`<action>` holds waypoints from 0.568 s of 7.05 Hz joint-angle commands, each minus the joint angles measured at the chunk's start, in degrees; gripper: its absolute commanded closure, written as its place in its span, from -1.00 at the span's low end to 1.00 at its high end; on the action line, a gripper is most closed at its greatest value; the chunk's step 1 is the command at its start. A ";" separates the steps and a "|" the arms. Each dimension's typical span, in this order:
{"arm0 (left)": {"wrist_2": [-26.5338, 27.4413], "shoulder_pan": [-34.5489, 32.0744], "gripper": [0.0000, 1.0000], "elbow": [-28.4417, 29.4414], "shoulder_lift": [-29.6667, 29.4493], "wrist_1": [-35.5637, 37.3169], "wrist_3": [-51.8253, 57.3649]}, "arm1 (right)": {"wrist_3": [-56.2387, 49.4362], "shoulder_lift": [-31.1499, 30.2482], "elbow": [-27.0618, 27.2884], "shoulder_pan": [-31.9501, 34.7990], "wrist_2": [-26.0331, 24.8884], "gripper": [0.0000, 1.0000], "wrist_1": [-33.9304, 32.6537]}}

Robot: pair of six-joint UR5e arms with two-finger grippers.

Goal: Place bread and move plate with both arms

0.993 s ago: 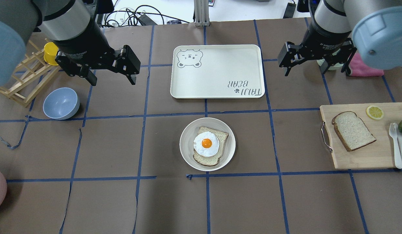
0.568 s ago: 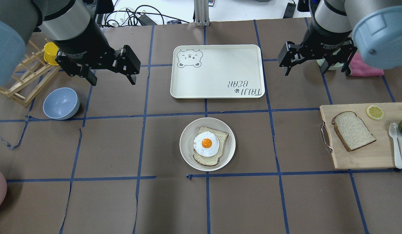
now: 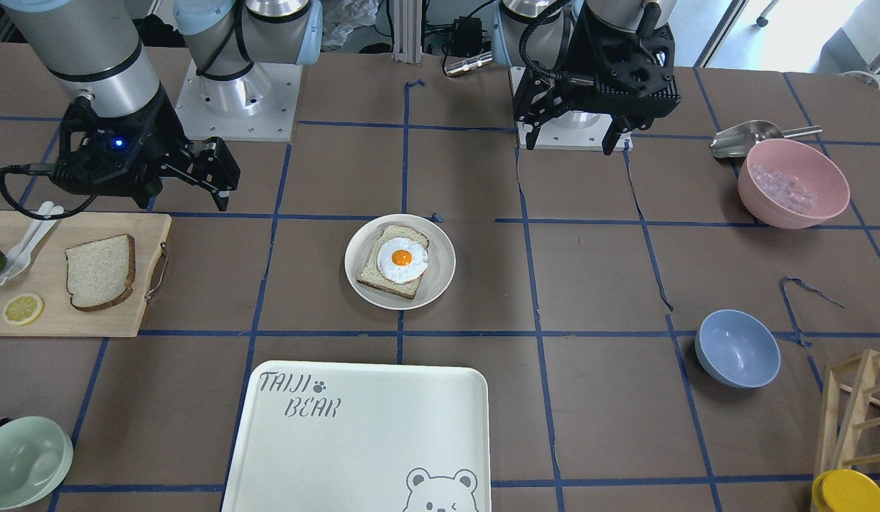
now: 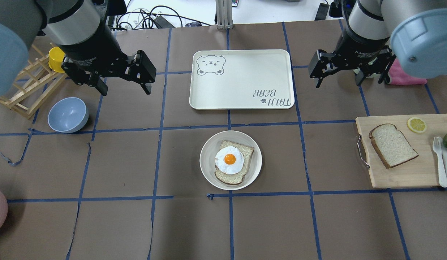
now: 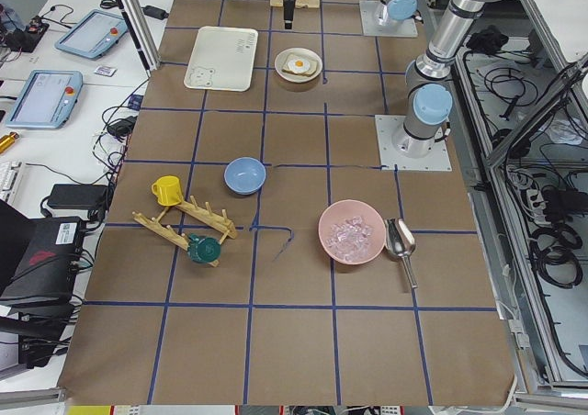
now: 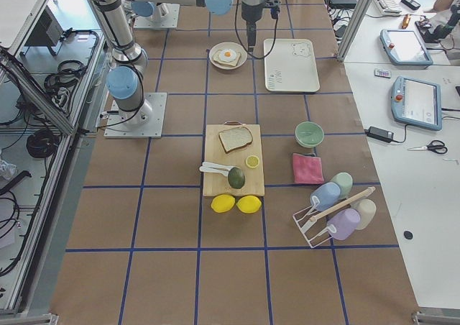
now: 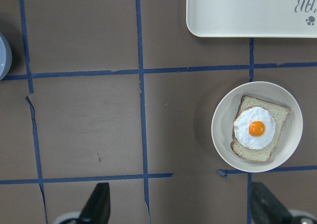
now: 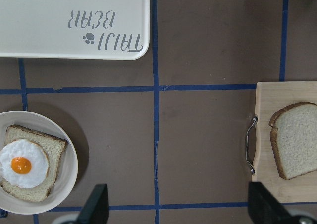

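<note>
The black left gripper (image 4: pixel 125 89) and right gripper (image 4: pixel 349 81) hover spread and empty, while the plain brown-crusted bread slice (image 4: pixel 393 145) lies on the wooden board (image 4: pixel 407 175), right of the round cream plate (image 4: pixel 207 159).

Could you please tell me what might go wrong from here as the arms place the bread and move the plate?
1. The bread lies flat on the cutting board, so the open right pincer may scrape the board or miss its thin edge.
2. The fried egg looks domed; bread laid on it may slide off.
3. The plate has a low rim; uneven lifting from two sides could tilt it.
</note>
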 commanded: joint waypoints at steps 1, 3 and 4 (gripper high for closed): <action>0.00 0.00 -1.00 0.00 0.00 0.00 0.00 | -0.11 0.62 0.22 -0.34 -0.37 -1.00 -0.36; 0.00 -0.09 -1.00 -0.09 0.00 0.00 0.00 | -0.11 0.54 0.13 -0.16 -0.19 -1.00 1.39; 0.00 -0.09 -1.00 -0.09 -0.09 0.17 0.00 | -0.11 0.27 0.22 -0.16 0.25 -1.00 1.57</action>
